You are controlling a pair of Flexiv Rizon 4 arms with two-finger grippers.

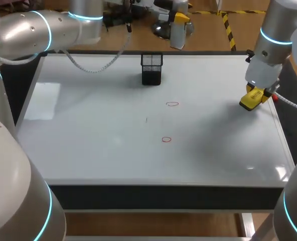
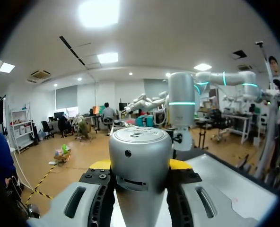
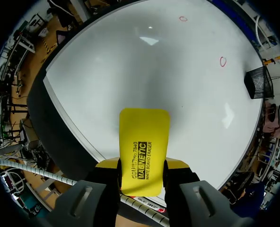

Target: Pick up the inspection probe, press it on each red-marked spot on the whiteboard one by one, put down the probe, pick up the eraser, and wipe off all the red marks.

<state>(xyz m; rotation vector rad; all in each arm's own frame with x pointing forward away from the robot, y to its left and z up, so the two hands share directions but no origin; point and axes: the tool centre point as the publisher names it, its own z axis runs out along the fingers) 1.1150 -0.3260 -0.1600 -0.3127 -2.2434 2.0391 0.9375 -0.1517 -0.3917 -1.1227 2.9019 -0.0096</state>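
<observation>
The yellow eraser [image 3: 144, 137] is clenched in the right hand [image 3: 142, 165], over the board's [image 1: 88, 140] right edge. Mid-board lie a far mark [image 1: 172, 104] and a near mark [image 1: 166, 139], both red. A mesh cup [image 1: 151, 69] stands near the far edge. The left hand [image 2: 140, 165] grasps the silver probe [image 2: 140, 142].

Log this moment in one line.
right gripper: shut on yellow rectangular eraser; left gripper: shut on silver cylindrical probe; both red ring marks: unwiped
</observation>
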